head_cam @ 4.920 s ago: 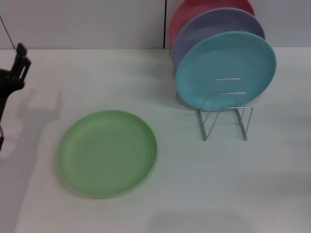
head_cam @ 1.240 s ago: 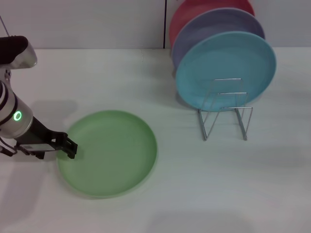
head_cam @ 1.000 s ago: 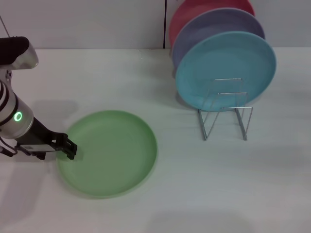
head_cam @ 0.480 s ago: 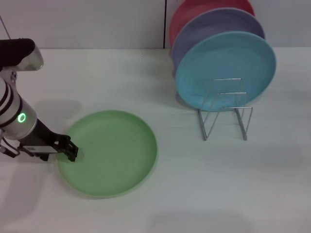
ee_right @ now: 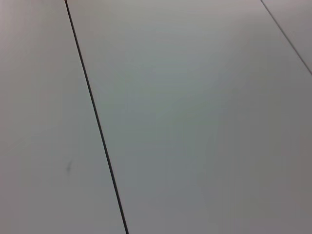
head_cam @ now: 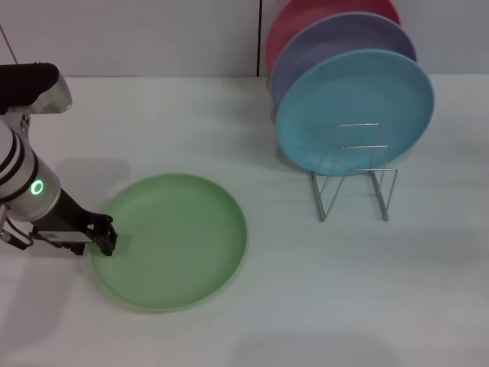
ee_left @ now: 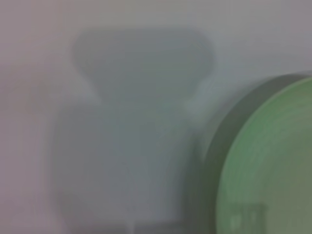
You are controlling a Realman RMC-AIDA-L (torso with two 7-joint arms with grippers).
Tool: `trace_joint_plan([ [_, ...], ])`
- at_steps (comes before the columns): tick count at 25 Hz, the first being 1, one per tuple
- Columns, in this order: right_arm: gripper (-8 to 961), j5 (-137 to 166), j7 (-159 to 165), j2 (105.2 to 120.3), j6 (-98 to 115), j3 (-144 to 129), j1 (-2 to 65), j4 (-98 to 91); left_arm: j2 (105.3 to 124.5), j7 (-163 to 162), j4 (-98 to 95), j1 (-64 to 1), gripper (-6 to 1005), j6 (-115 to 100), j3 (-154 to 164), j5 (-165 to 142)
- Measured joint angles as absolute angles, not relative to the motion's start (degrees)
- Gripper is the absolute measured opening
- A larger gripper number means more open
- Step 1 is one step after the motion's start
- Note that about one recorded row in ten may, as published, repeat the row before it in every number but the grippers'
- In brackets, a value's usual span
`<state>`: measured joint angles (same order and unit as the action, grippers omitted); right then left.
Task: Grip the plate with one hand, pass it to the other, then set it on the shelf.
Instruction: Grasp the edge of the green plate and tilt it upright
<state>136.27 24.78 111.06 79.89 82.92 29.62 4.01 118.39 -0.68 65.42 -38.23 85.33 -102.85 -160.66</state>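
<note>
The light green plate point(head_cam: 170, 241) lies flat on the white desk point(head_cam: 321, 290). The left gripper point(head_cam: 105, 235) sits low at the plate's left rim; its fingers are partly open and closing. Farther back right, the wire shelf point(head_cam: 356, 180) holds a turquoise plate point(head_cam: 354, 99), lavender plate point(head_cam: 336, 38) and red plate point(head_cam: 306, 11).

The green plate point(head_cam: 170, 241) lies flat on the white table point(head_cam: 321, 298), with bare table on its near, far and right sides. On its left rim sits the left gripper point(head_cam: 103, 235), low on the table, taking up that side. Far right, the wire rack point(head_cam: 355, 172) stands with a blue plate point(head_cam: 355, 107), a lavender plate point(head_cam: 336, 42) and a red plate point(head_cam: 306, 15) upright in it, blocking passage there. Between green plate and rack the table is open.
</note>
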Motion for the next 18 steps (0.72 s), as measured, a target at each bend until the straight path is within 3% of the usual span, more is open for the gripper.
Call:
trace_joint_plan([
  [3, 457, 136.24, 24.78, 111.03, 79.89, 82.88, 29.66, 4.11, 118.39, -0.69, 65.39, -38.24, 422, 85.27, -102.65, -160.66],
  [9, 457, 136.23, 24.78, 111.00, 79.89, 82.79, 29.91, 4.13, 118.37, -0.70, 65.39, -38.24, 423, 85.02, -101.77, -160.68],
  [14, 457, 136.23, 24.78, 111.00, 79.89, 82.73, 29.95, 4.13, 118.33, -0.70, 65.39, -38.24, 247, 84.96, -101.67, -160.70],
  [18, 457, 136.24, 24.78, 111.00, 79.89, 82.70, 29.97, 4.13, 118.24, -0.70, 65.39, -38.23, 239, 84.96, -101.67, -160.68],
])
